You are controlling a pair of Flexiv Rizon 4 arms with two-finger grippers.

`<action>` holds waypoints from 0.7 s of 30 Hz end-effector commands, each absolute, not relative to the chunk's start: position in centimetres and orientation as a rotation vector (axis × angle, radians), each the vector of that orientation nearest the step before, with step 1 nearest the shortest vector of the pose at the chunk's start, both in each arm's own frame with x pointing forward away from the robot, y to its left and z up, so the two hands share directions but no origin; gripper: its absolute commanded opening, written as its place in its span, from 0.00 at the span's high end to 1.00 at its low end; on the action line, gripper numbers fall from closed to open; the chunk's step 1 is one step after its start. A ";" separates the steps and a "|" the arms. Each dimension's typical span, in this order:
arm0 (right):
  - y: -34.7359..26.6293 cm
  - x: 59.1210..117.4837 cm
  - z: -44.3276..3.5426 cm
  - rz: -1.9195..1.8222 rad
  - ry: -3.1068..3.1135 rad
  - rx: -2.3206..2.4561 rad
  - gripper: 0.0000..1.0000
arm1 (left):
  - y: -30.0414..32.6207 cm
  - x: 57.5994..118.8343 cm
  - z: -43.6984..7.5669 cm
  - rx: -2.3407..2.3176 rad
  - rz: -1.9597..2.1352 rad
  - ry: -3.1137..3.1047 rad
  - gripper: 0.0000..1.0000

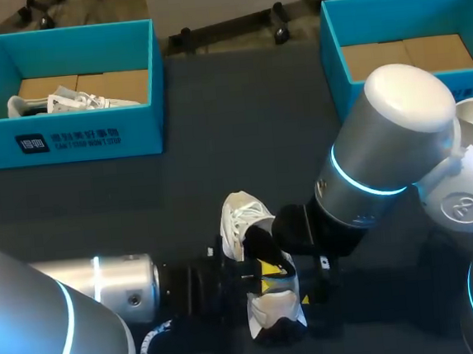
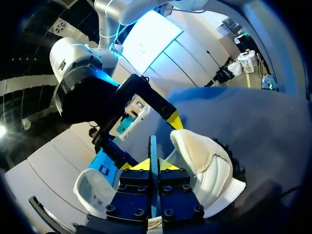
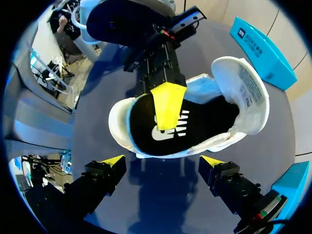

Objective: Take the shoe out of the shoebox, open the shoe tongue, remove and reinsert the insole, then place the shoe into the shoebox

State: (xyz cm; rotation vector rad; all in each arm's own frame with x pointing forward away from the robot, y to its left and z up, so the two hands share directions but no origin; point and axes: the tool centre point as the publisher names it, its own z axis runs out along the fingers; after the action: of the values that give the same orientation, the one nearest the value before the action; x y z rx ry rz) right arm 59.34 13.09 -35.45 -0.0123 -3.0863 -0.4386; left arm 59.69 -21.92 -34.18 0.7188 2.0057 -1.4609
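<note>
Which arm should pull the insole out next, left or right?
Right, probably. The right gripper hangs open over the shoe, whose black insole lies exposed, while the left gripper is shut on the shoe's side wall, steadying it.

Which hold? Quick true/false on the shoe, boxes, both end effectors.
1. The shoe lies on the table. True.
2. The left shoebox is empty. False: a second white shoe lies in it.
3. The right end effector is shut on the tongue. False: it is open, fingers wide apart above the shoe.
4. The left end effector pinches the shoe's side wall. True.
5. A black insole sits inside the shoe. True.
</note>
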 end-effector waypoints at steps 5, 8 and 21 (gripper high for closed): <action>13.2 59.3 -35.6 -0.438 -3.088 -0.013 0.00 | -22.0 61.6 -35.6 0.711 -1.391 2.044 1.00; 13.2 59.3 -35.6 -0.438 -3.088 -0.013 0.00 | -21.6 62.4 -36.0 0.693 -1.345 2.040 1.00; 13.2 59.3 -35.6 -0.438 -3.088 -0.013 0.00 | -20.8 61.4 -34.7 0.674 -1.392 2.053 0.64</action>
State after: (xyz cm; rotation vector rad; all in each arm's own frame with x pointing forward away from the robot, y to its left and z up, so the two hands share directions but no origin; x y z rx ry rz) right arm 59.34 13.09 -35.45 -0.0123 -3.0863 -0.4385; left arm 61.85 -21.57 -35.22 0.6680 2.0489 -1.3873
